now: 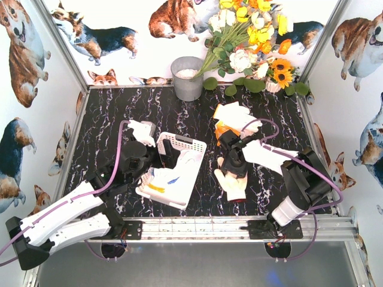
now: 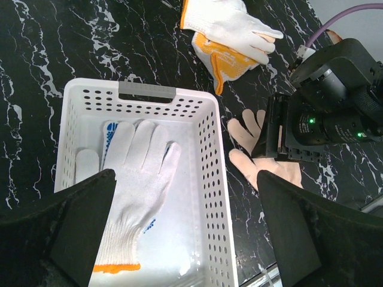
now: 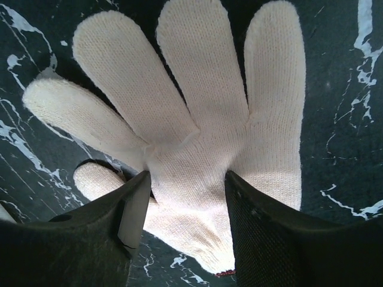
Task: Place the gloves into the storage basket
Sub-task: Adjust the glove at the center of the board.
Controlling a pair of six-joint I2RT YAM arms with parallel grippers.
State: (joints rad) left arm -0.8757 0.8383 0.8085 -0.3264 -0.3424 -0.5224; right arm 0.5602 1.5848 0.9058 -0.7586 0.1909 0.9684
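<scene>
Five gloves are visible. Two lie inside the storage basket point(image 1: 185, 140): a white glove with an orange cuff point(image 2: 140, 173) on top, fingers toward the handle end, and under it a blue-dotted glove point(image 2: 110, 133), of which only the edge shows. The basket sits on the black marble table point(image 1: 119, 119), left of centre and slightly skewed.

A third, the cream glove point(image 3: 197, 137), lies flat on the table just right of the basket, fingers spread, with a thin red trim at its cuff. The last two form a small pile farther back. There a white glove point(image 2: 230, 21) rests on an orange-dotted glove point(image 2: 227, 63).

There is one basket and two arms. The left arm reaches from its base at the near left corner toward the basket. The left gripper point(image 2: 185, 197) hangs above the basket, its jaws spread wide with nothing between them.

The right arm folds up from the near right corner and bends leftward, its wrist pointing down. The right gripper point(image 3: 187, 185) straddles the cream glove's palm, one finger on each side. The jaws are still half open and have not yet pinched the knit.

One grey bucket point(image 1: 188, 78) stands at the back edge, beside a bunch of flowers point(image 1: 248, 36).
</scene>
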